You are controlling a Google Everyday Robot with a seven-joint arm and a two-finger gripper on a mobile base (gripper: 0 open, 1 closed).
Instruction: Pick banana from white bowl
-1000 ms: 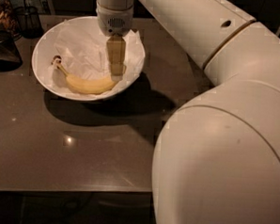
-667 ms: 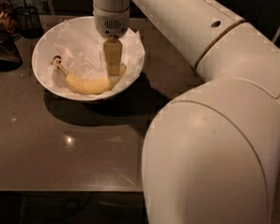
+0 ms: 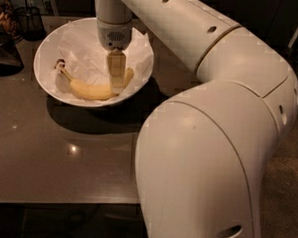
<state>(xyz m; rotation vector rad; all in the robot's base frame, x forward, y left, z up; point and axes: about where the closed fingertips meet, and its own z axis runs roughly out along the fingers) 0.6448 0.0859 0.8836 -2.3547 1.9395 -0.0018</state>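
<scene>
glossy white bowl (image 3: 44, 60) on a dark brown bench (image 3: 61, 161), toward the far left, lined with crumpled white paper (image 3: 83, 45). in it, on the paper along the near side, one pale-yellow banana (image 3: 90, 91), lying on its side with both ends curving up. thin stem to the left, ending in a dark brown tip close to the bowl's left wall; blunt end to the right, near the right wall.

jaws down inside the bowl, hanging straight below a round cream wrist (image 3: 113, 31), over the right part of the banana. seen from the side as a single tan shape, its lower end overlapping the banana just short of the blunt end. open, closed or gripping: cannot tell from this side. touching the fruit or only in front of it: cannot tell either.

large cream arm (image 3: 212, 144) arching from the wrist across the top, bending at the right and filling the near right of the view, hiding that part of the bench. soft shadow of the bowl on the bench below and to the right of it, and a small bright glint nearer the front. behind the bowl at the far left, a dark wire-mesh basket (image 3: 30, 18); at the left edge, nearer, a dark object (image 3: 4, 53) too dim to name.
</scene>
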